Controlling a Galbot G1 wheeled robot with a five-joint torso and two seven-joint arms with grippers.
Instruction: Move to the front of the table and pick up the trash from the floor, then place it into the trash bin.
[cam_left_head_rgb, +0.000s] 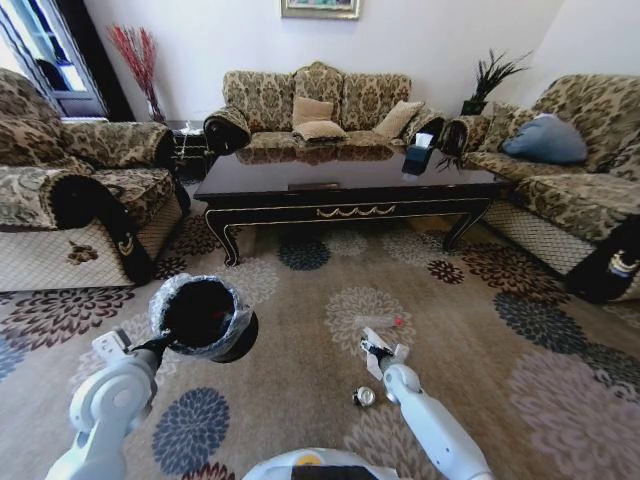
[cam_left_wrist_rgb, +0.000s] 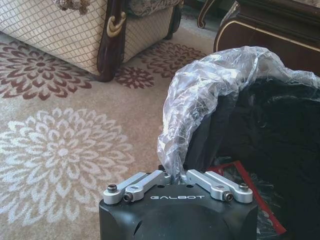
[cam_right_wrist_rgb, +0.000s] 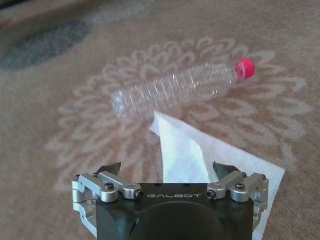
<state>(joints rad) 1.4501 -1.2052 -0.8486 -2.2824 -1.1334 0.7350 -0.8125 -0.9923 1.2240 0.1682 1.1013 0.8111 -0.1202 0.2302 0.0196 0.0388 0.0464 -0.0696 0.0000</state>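
My left gripper (cam_left_wrist_rgb: 176, 176) is shut on the rim and crinkled clear liner of the small black trash bin (cam_left_wrist_rgb: 265, 125), holding it off the carpet (cam_left_head_rgb: 205, 315). My right gripper (cam_right_wrist_rgb: 167, 170) is open just above the floor, its jaws either side of a folded white paper piece (cam_right_wrist_rgb: 187, 150). Just beyond the paper lies a clear plastic bottle (cam_right_wrist_rgb: 175, 91) with a red cap (cam_right_wrist_rgb: 245, 68). In the head view the right gripper (cam_left_head_rgb: 378, 352) sits just short of that bottle (cam_left_head_rgb: 380, 322), and a small silvery can (cam_left_head_rgb: 364, 397) lies beside the right arm. The dark brown table (cam_left_head_rgb: 340, 185) stands ahead.
Patterned sofas surround the table: one on the left (cam_left_head_rgb: 70, 190), one behind (cam_left_head_rgb: 320, 110), one on the right (cam_left_head_rgb: 570, 170). The left sofa's dark wooden corner (cam_left_wrist_rgb: 112, 40) is close to the bin. Something red (cam_left_wrist_rgb: 240, 182) lies inside the bin. Flowered carpet (cam_left_head_rgb: 500, 340) stretches to the right.
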